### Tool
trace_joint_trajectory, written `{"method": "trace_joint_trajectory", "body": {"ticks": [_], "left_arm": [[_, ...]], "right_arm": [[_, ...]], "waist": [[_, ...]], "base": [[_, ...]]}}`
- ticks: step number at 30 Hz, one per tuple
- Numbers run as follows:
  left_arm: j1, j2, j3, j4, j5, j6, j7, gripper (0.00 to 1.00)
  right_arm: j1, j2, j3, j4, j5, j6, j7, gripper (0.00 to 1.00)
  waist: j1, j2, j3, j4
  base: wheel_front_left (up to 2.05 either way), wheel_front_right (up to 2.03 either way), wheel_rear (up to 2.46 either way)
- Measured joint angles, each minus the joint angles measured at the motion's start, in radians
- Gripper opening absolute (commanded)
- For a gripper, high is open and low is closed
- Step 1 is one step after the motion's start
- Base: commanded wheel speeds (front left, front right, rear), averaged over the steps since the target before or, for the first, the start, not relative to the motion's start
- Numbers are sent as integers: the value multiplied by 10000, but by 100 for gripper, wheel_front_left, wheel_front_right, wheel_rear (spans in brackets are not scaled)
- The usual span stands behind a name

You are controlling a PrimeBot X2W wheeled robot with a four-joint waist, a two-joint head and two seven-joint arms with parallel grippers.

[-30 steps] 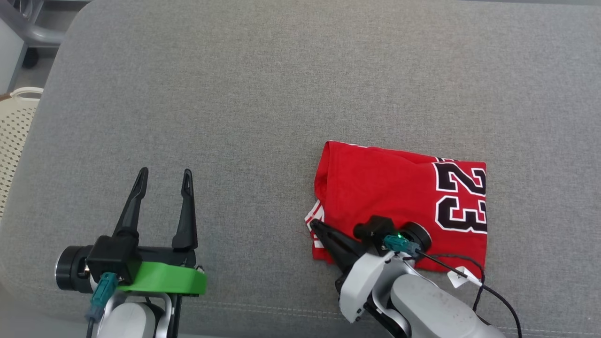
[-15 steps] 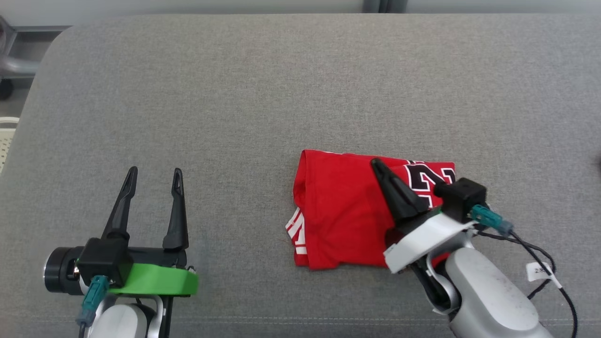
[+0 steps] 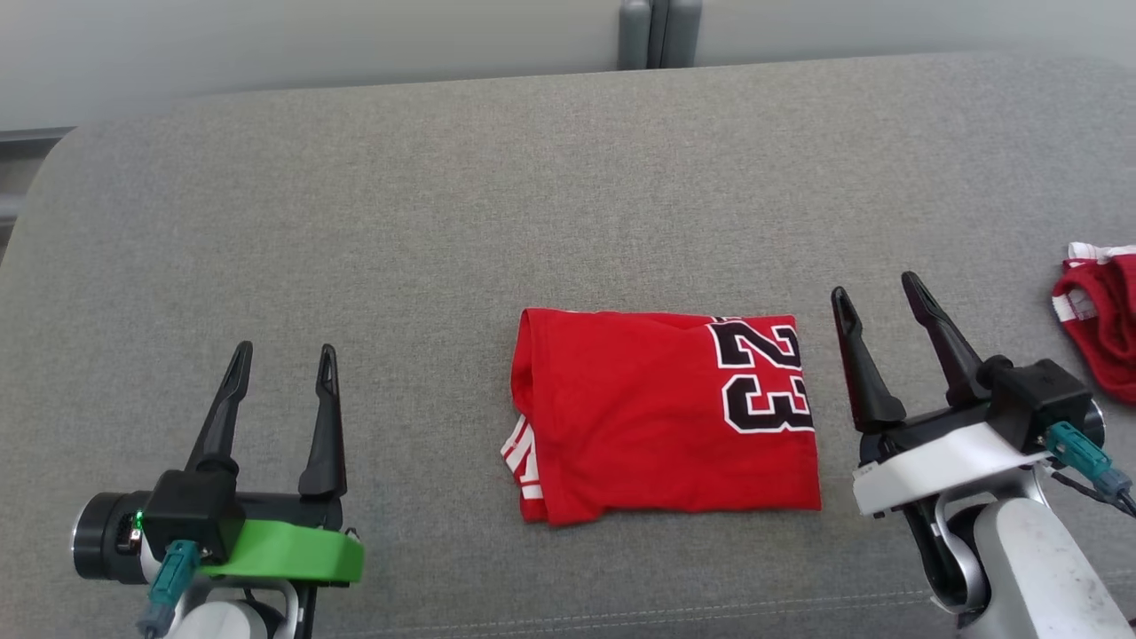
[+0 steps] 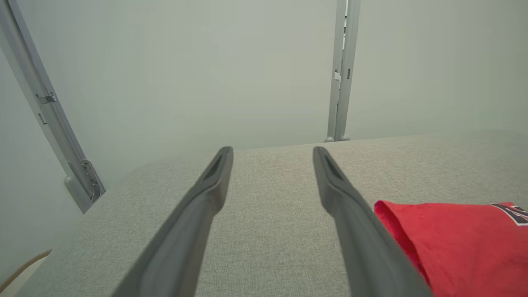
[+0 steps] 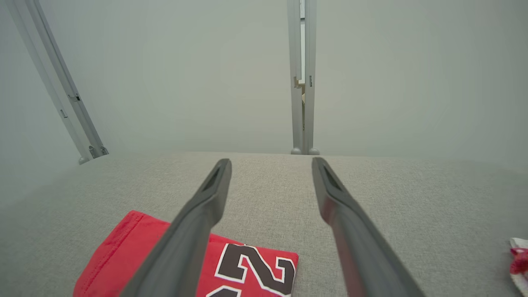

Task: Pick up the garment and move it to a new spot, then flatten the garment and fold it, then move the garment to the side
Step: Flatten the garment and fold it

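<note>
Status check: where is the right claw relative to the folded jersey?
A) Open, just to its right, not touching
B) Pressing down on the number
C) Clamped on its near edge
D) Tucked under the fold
A: the right claw stands open beside the right edge of the jersey, with a gap between them.

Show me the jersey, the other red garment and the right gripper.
jersey [image 3: 639, 426]: head view, plain red middle.
other red garment [image 3: 1108, 330]: head view, red cloth by the picture's edge.
right gripper [image 3: 874, 286]: head view, midway between its fingertips.
</note>
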Motion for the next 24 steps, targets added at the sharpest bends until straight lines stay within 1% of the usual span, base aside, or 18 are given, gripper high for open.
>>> {"method": "trace_joint_trajectory", "body": {"ticks": [6,11,17,24], "left_arm": [[360,52,44,-36,-102,65,35,100],[621,73,8,-71,-165,121,52,100],[809,107,31,-86,-224,194,73,100],[927,163,56,-86,-303,272,113,100]], "right_arm": [[792,-65,-522,-1058,-165,0,612,100],[1489,-77,-926,-1699,-313,0,1012,100],[2230,121,-1250,-2247,-339,0,1310,100],[2570,270,-1450,-2581,-424,0,1501,100]], "waist": [[0,0,-266,-211],[0,0,-504,-269],[0,0,-705,-209],[0,0,-841,-192]], "base": [[0,0,0],[0,0,0],[0,0,0],[0,0,0]]}}
